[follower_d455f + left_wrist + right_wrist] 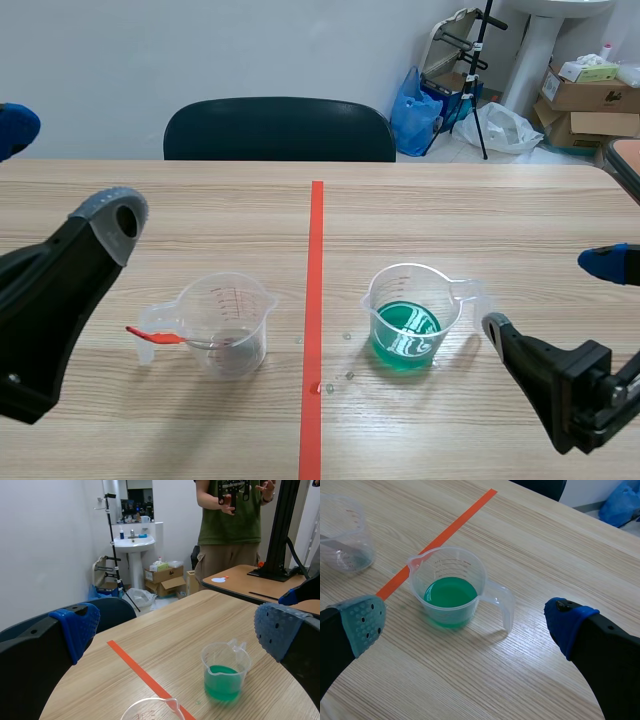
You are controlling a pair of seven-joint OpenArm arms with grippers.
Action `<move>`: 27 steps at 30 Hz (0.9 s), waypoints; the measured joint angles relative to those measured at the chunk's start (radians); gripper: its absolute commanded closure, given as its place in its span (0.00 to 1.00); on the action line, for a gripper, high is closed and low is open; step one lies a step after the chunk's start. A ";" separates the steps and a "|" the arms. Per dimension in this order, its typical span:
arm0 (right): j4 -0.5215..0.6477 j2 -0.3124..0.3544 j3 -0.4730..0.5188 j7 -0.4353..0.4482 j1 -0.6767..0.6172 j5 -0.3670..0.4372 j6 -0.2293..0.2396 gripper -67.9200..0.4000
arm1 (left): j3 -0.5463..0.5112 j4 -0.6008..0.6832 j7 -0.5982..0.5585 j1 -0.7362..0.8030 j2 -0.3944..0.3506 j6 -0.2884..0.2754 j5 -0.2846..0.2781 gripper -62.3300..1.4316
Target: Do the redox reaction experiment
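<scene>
Item: green-liquid measuring cup point(405, 320), clear plastic, roughly a third full, standing on the table point(480, 220) just right of the orange-red tape line point(315, 300), with its handle point(500, 602) turned toward the right arm. Companion item: second clear measuring cup point(228, 322), left of the line and well apart from the first, holding a red-handled tool point(155, 335) that leans over its rim; something small and grey sits at the bottom, too indistinct to identify. Right gripper point(547, 293): fingers spread wide and holding nothing, raised well above the table on the green cup's handle side. Left gripper point(62, 168): fingers likewise apart and empty, raised above the table's left part and touching neither cup. Minor note: a few droplets point(335, 378) lie beside the tape between the cups. Judged step: taking up the green cup to pour into the other. Handling advice: approach level, close on the handle or squarely across the wall rather than the flexible rim, grip firmly without deforming the thin plastic, and lift upright to keep the liquid from slopping. Steadying the receiving cup with the left gripper looks prudent, since it seems light and the leaning tool may tip it.
</scene>
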 measured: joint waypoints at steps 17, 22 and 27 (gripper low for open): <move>0.000 0.000 0.000 0.004 0.000 0.000 0.000 0.00 | 0.000 -0.001 0.063 0.000 0.000 0.000 0.004 0.00; 0.000 0.000 0.000 0.004 0.000 0.000 0.000 0.00 | 0.000 -0.001 0.083 0.000 0.000 0.000 0.004 0.00; 0.000 0.000 0.000 0.004 0.000 0.000 0.000 0.00 | 0.000 -0.001 0.082 0.000 0.000 0.000 0.004 0.00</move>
